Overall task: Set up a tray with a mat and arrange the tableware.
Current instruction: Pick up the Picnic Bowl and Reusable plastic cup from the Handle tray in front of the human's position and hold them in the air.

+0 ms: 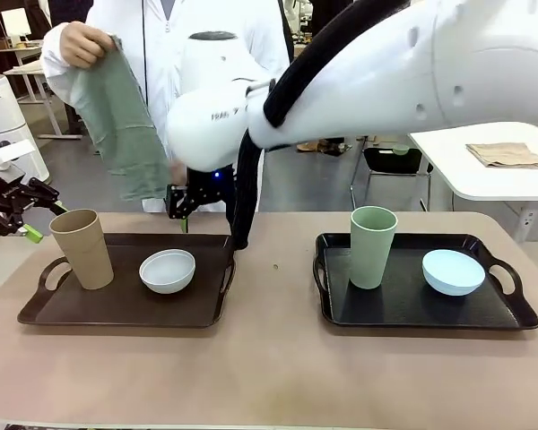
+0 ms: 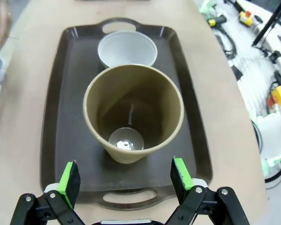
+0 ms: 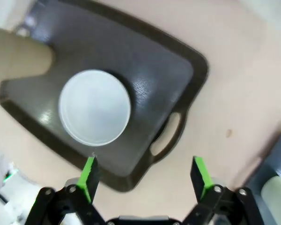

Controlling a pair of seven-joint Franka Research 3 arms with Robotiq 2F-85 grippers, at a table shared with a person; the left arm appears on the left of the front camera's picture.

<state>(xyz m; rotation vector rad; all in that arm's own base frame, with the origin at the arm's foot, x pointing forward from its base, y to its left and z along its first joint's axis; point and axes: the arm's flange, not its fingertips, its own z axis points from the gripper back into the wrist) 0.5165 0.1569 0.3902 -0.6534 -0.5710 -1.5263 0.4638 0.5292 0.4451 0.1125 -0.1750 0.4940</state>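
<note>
There are two trays on the table (image 1: 269, 376). The left tray (image 1: 125, 309) holds the tan cup (image 1: 82, 249) and the white bowl (image 1: 168, 270). The right tray (image 1: 403, 309) holds the green cup (image 1: 373, 246) and the blue bowl (image 1: 453, 271). At the far side, the person's hand (image 1: 82, 45) holds up a grey-green cloth (image 1: 121, 125). It is probably the mat, and it is not on a tray yet.

The tan cup stands straight up at the left end of the left tray. The left gripper (image 2: 125, 176) is just to the left of the cup, up near its rim, and is not touching it. Its jaws are wide open. In the left wrist view the cup sits right in the middle of the gap, a little way ahead, and the gap looks about as wide as the cup's rim. The white bowl is on the far side of the cup.

The right gripper (image 3: 145, 172) reaches across the middle and hangs over the right end of the left tray, above its handle. Its jaws are open too and hold nothing. The white bowl is off to one side of them, not between them.

So the left gripper is nearer to the cup, and the right gripper is nearer to the bowl. The cup and bowl probably have to come off before the mat can go down. To take the cup, the left gripper would likely only need to go straight ahead and squeeze its sides.
</note>
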